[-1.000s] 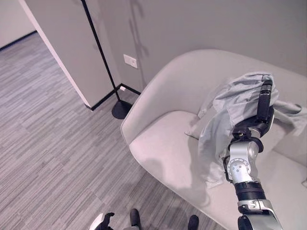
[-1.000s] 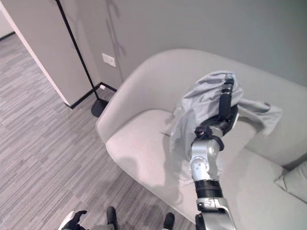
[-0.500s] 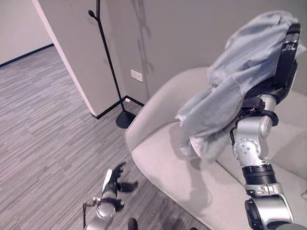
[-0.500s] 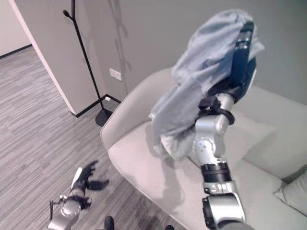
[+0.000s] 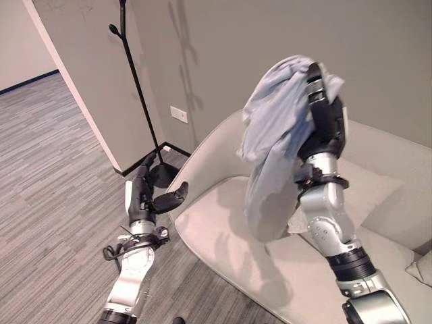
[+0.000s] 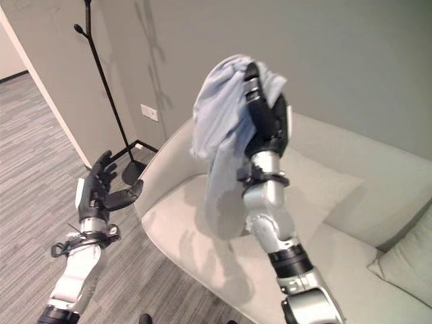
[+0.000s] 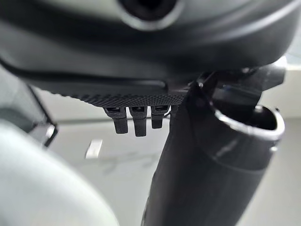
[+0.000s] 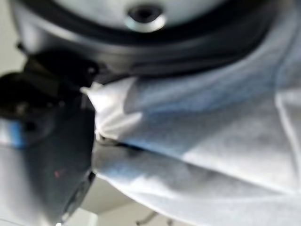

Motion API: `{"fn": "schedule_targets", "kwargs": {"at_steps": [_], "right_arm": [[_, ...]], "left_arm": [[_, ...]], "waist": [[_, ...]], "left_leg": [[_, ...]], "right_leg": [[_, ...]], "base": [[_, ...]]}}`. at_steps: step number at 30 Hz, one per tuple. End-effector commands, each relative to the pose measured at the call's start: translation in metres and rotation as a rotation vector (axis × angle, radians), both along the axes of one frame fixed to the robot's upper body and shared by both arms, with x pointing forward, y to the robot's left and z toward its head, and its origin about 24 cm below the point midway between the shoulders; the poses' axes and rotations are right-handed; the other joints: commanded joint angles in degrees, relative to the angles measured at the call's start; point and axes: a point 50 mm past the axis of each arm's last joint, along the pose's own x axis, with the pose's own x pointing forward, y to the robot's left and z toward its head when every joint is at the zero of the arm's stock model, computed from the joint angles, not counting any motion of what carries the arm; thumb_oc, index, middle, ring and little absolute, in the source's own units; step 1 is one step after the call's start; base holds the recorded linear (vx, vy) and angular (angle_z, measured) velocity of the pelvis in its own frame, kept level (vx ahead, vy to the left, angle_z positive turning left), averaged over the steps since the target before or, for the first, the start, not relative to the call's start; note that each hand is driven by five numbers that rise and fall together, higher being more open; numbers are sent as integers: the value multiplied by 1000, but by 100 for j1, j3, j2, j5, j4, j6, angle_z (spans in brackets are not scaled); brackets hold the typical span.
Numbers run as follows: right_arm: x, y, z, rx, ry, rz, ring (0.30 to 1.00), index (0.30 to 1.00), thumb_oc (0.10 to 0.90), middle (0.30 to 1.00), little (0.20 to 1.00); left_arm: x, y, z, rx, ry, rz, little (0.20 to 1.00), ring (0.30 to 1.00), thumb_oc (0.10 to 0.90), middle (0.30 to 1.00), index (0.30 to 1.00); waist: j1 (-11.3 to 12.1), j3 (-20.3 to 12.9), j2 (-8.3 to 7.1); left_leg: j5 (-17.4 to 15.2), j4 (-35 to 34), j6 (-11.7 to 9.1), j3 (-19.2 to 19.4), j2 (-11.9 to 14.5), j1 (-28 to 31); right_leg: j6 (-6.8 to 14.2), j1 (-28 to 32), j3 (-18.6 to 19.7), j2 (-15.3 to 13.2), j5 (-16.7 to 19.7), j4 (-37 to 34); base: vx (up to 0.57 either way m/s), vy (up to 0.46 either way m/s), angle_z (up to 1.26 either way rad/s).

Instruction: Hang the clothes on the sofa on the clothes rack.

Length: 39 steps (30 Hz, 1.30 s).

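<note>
Holding a pale grey garment (image 5: pixel 273 135) high above the sofa (image 5: pixel 229 223), the right hand (image 5: pixel 324 115) has its fingers curled into the cloth, which drapes over the fingertips and hangs down the left side of the forearm, clear of the seat. In the right wrist view the fabric bunches against the palm, so the grip looks firm.

The left hand (image 6: pixel 101 189) is raised at the left, near the sofa's arm, with fingers straight and thumb spread, holding nothing.

Farther left and back, the rack (image 5: pixel 131 74), a thin black pole with a short peg near its top, stands on a round base against the wall corner, well apart from the garment. A white wall socket (image 5: pixel 179 114) sits low on the wall between rack and sofa.

By my judgement the pickup is done: the garment is off the sofa. Left to do are the carry across to the rack and hooking the cloth over a peg. No other clothes show on the seat; a cushion (image 6: pixel 405 253) lies at its right end.

No readable writing or labels appear.
</note>
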Motion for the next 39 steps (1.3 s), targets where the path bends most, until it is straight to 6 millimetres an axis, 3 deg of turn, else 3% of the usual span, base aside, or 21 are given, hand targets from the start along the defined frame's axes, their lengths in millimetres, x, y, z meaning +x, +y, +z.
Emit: {"fn": "schedule_targets", "kwargs": {"at_steps": [1, 3, 9, 12, 14, 15, 17, 18, 20, 24, 26, 27, 29, 31, 33, 37, 38, 39], "right_arm": [[-20, 17, 73, 17, -387, 105, 300, 300, 400, 300, 300], [-21, 27, 71, 51, -377, 141, 300, 300, 400, 300, 300], [-25, 41, 73, 141, -370, 189, 300, 300, 400, 300, 300], [-42, 59, 75, 253, -391, 274, 300, 300, 400, 300, 300], [-62, 63, 80, 346, -448, 338, 300, 300, 400, 300, 300], [-67, 63, 80, 372, -460, 353, 300, 300, 400, 300, 300], [-74, 61, 79, 401, -476, 368, 300, 300, 400, 300, 300], [-77, 59, 78, 411, -484, 372, 300, 300, 400, 300, 300], [-85, 48, 74, 383, -508, 330, 300, 300, 400, 300, 300], [-83, 33, 64, 400, -477, 252, 300, 300, 400, 300, 300], [-83, 30, 63, 400, -477, 242, 300, 300, 400, 300, 300], [-82, 23, 59, 393, -471, 217, 300, 300, 400, 300, 300], [-82, 20, 57, 386, -466, 205, 300, 300, 400, 300, 300], [-79, 13, 47, 358, -437, 178, 300, 300, 400, 300, 300], [-79, 11, 44, 350, -427, 173, 300, 300, 400, 300, 300], [-77, 8, 31, 298, -385, 171, 300, 300, 400, 300, 300], [-77, 8, 31, 298, -385, 172, 300, 300, 400, 300, 300], [-79, 12, 24, 237, -361, 200, 300, 300, 400, 300, 300]], "left_arm": [[13, -39, 30, -103, -169, -257, 900, 900, 800, 900, 900], [8, -65, 16, -176, -84, -395, 900, 900, 800, 900, 900], [8, -91, -3, -186, 28, -476, 900, 900, 800, 900, 900], [27, -113, -20, 18, 109, -400, 900, 900, 800, 900, 900], [47, -115, -43, 265, 216, -239, 900, 900, 800, 900, 900], [52, -112, -47, 307, 234, -187, 900, 900, 800, 900, 900], [59, -100, -52, 322, 269, -76, 300, 300, 400, 300, 300], [62, -92, -53, 311, 292, -7, 300, 300, 400, 300, 300], [72, -55, -46, 228, 293, 263, 300, 300, 400, 300, 300], [70, -22, -28, 163, 196, 481, 300, 300, 400, 300, 300], [67, -16, -26, 161, 177, 509, 300, 300, 400, 300, 300], [62, 4, -18, 193, 121, 586, 300, 300, 400, 300, 300], [58, 11, -14, 203, 97, 612, 300, 300, 400, 300, 300], [49, 37, 4, 253, -8, 689, 300, 300, 400, 300, 300], [45, 44, 8, 275, -32, 706, 300, 300, 400, 300, 300], [36, 63, 40, 384, -200, 747, 300, 300, 400, 300, 300], [35, 63, 40, 385, -199, 747, 300, 300, 400, 300, 300], [31, 65, 66, 452, -337, 744, 300, 300, 400, 300, 300]], "waist": [[-13, -540, -239], [-60, -536, -238], [-131, -527, -239], [-294, -566, -264], [-493, -601, -259], [-539, -604, -248], [-620, -617, -236], [-659, -625, -225], [-755, -668, -217], [-698, -676, -264], [-678, -680, -280], [-604, -683, -322], [-577, -687, -345], [-454, -680, -409], [-427, -686, -432], [-281, -646, -495], [-287, -650, -500], [-217, -600, -531]], "left_leg": [[-666, 17, -181, -302, 240, 129], [-672, 17, -164, -281, 238, 134], [-683, 17, -141, -239, 232, 158], [-692, 17, -138, -176, 226, 169], [-694, 17, -143, -102, 214, 173], [-699, 17, -145, -83, 213, 172], [-704, 17, -153, -44, 206, 175], [-709, 17, -157, -25, 202, 185], [-749, 17, -170, 76, 191, 246], [-784, 17, -158, 132, 187, 281], [-788, 17, -153, 132, 182, 284], [-806, 17, -142, 124, 169, 286], [-816, 17, -136, 117, 160, 288], [-857, 17, -110, 65, 111, 266], [-866, 17, -98, 47, 86, 255], [-928, 17, -25, -46, -62, 185], [-928, 17, -22, -49, -68, 184], [-1001, 17, 73, -115, -243, 135]], "right_leg": [[47, 154, 187, -84, -459, 105], [48, 141, 205, -88, -450, 117], [47, 122, 258, -88, -434, 133], [40, 68, 322, -85, -426, 145], [51, -4, 400, -93, -405, 159], [58, -21, 413, -99, -404, 167], [71, -66, 444, -107, -398, 174], [79, -87, 456, -112, -390, 182], [115, -132, 536, -128, -369, 177], [140, -146, 577, -139, -354, 163], [142, -143, 582, -141, -352, 159], [156, -136, 564, -151, -353, 154], [162, -125, 553, -160, -355, 153], [187, -80, 504, -207, -356, 134], [198, -71, 483, -224, -357, 135], [273, -53, 404, -337, -321, 138], [277, -52, 401, -343, -321, 137], [359, -71, 376, -489, -258, 152]], "base": [[-30, -19, -6], [-21, -14, -10], [-7, -9, -7], [-4, -18, -7], [-3, -7, -11], [3, 5, -10], [3, 7, -26], [16, 21, -33], [31, 28, -18], [21, 20, -10], [0, 0, 0], [33, 38, 0], [13, 16, 1], [41, 70, 4], [25, 53, 8], [21, 94, 9], [32, 201, 24], [32, 278, 34]]}}
